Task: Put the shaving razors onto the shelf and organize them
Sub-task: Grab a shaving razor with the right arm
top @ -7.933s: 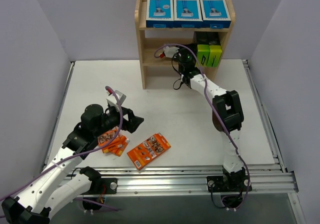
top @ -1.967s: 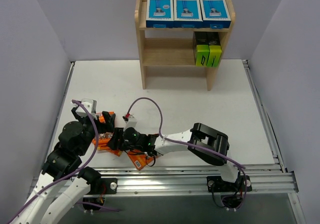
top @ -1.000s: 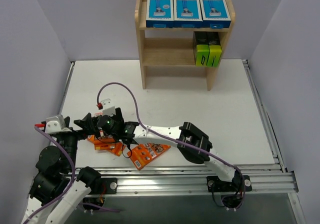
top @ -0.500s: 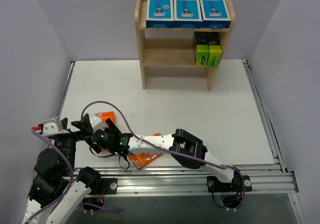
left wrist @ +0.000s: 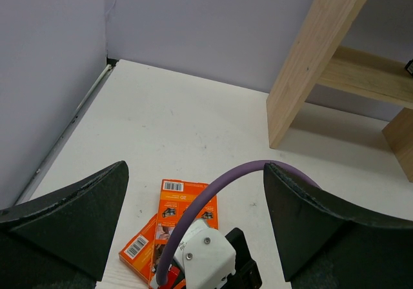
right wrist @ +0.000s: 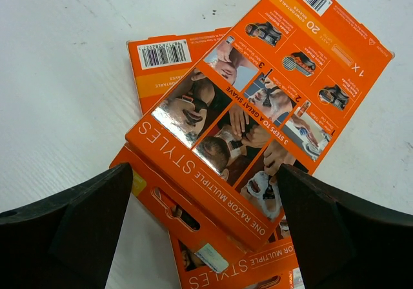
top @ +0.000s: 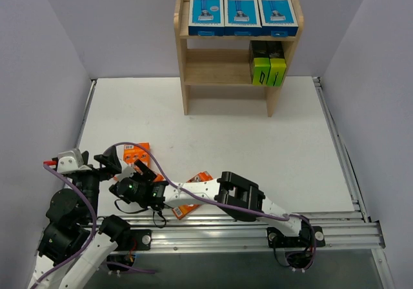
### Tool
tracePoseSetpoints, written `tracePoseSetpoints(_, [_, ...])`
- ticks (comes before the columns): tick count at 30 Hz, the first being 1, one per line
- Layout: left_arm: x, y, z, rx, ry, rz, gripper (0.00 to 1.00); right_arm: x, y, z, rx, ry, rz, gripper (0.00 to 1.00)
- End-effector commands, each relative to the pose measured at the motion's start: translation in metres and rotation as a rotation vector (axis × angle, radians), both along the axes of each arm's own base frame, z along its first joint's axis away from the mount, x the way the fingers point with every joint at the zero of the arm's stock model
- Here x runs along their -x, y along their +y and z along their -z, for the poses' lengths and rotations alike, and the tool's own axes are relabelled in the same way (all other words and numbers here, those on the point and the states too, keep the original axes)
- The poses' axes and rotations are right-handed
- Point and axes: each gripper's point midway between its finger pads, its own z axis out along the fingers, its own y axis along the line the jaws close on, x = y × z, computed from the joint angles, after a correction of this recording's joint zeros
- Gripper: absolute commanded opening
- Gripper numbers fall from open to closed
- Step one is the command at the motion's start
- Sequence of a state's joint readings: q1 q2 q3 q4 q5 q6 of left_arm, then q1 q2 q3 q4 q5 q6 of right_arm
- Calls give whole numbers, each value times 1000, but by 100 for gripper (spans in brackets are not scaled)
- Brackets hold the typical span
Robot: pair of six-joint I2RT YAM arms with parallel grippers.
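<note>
the right pincer (right wrist: pixel 203 199) hung wide open and empty above the stacked orange packs (right wrist: pixel 245 102) on the table (right wrist: pixel 64 57), the top pack between its fingers.

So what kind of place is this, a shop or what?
Probably a lab test cell staged like a shop: plain-walled white table, bolted robot arms, small wooden shelf holding boxed razors.

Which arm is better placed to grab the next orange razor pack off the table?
Right, most likely. The right gripper, open, hangs directly over the stacked orange packs. The left gripper, also open, sits back from them with the right arm's wrist in its way.
</note>
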State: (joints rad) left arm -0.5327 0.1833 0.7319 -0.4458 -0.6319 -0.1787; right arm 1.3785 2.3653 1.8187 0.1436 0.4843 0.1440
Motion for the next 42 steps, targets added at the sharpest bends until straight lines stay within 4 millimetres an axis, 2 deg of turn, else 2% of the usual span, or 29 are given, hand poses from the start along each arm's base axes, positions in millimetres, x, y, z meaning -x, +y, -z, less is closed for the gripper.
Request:
tracePoseSetpoints(1, [-3, -2, -6, -3, -10, 0, 95, -14, -66, 61, 268, -19, 97, 89])
tracePoseSetpoints(5, [-5, -4, -5, -8, -5, 9, 95, -28, -102, 66, 392, -106, 194, 89])
tracePoseSetpoints(9, [-6, -5, -4, -13, 1, 14, 95, -36, -126, 69, 406, -106, 236, 88])
tracePoseSetpoints(10, [-6, -6, -4, -14, 2, 15, 95, -38, -129, 59, 385, -107, 246, 88])
tracePoseSetpoints(11, [-6, -6, -4, -13, 1, 18, 95, -41, -134, 56, 372, -105, 261, 88])
tracePoseSetpoints(12, [-6, -7, -4, -14, 2, 21, 95, -41, -146, 61, 397, -104, 266, 88])
tracePoseSetpoints(13, [-7, -8, -3, -16, 4, 26, 95, -42, -151, 52, 387, -106, 273, 88])
tracePoseSetpoints(15, [-8, -9, -3, -19, 8, 31, 95, -46, -163, 52, 381, -104, 291, 88])
tracePoseSetpoints(16, [-8, -10, -2, -20, 11, 34, 95, -48, -167, 44, 364, -103, 301, 88])
tracePoseSetpoints(22, [-11, -14, -1, -28, 22, 49, 95, -58, -204, 39, 345, -73, 373, 88])
tracePoseSetpoints(25, [-12, -16, -1, -31, 26, 54, 95, -61, -210, 30, 317, -63, 387, 88])
tracePoseSetpoints(27, [-12, -17, 0, -34, 28, 58, 95, -59, -205, 24, 288, -47, 373, 89])
tracePoseSetpoints(28, [-13, -17, 0, -35, 30, 60, 95, -58, -201, 13, 250, -40, 371, 89])
tracePoseSetpoints(30, [-13, -18, 1, -37, 32, 63, 95, -54, -192, 4, 197, -9, 341, 89])
tracePoseSetpoints(31, [-14, -19, 0, -37, 32, 66, 95, -54, -187, -11, 147, -5, 335, 89])
tracePoseSetpoints(33, [-14, -20, 1, -39, 36, 69, 95, -51, -180, -25, 86, 17, 322, 89])
tracePoseSetpoints(34, [-14, -20, 1, -40, 36, 72, 95, -51, -177, -41, 36, 17, 320, 89])
tracePoseSetpoints(36, [-14, -21, 1, -42, 37, 75, 95, -48, -174, -53, -19, 41, 311, 90])
tracePoseSetpoints(37, [-14, -21, 1, -42, 37, 77, 95, -48, -173, -67, -67, 46, 313, 90])
tracePoseSetpoints(39, [-15, -22, 1, -42, 37, 78, 95, -47, -179, -72, -118, 79, 334, 90])
tracePoseSetpoints(40, [-15, -22, 1, -44, 38, 78, 95, -46, -181, -85, -170, 89, 332, 90])
tracePoseSetpoints(42, [-15, -23, 1, -48, 41, 83, 95, -45, -194, -87, -219, 120, 344, 91])
